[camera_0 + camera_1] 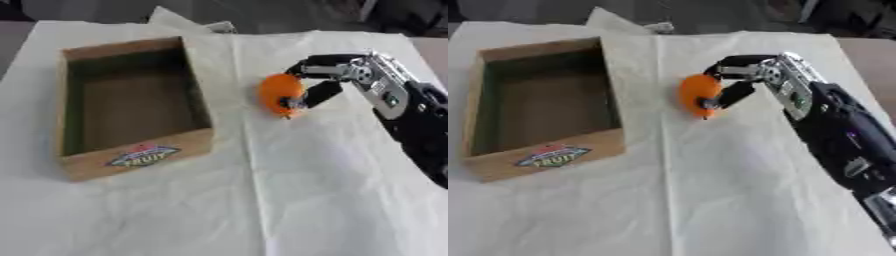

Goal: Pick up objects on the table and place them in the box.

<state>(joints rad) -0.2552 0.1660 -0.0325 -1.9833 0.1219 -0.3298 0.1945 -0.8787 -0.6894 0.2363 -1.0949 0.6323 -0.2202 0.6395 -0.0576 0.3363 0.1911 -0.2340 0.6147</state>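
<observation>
Toward the left edge of the surface [332, 200], which is covered in crinkled white paper, the wooden box [136, 159] is sitting open with a fruit label on its near wall, and nothing is showing inside it: only its bare brown floor and shadowed inner walls are visible, so by the look of it no object has gone in yet. Just beyond the box's right wall, roughly midway across the surface and toward its far edge, the orange object [278, 91], rounded like a small fruit, is being held by the right hand [776, 75], whose fingers [319, 93] are curling round it from the right side, one dark finger arching over its top and another pressing against its near flank. Whether the object is resting on the paper or hanging just above it is hard to tell, though its lower tip seems to be close to the sheet. The right arm is stretching in from the lower right corner. No other loose objects are showing on the surface, and the left hand is not appearing in either view. Judging from this, the task is at its picking stage: the grasp is made, while carrying the object leftward over the box's rim and letting it go inside is what remains.
</observation>
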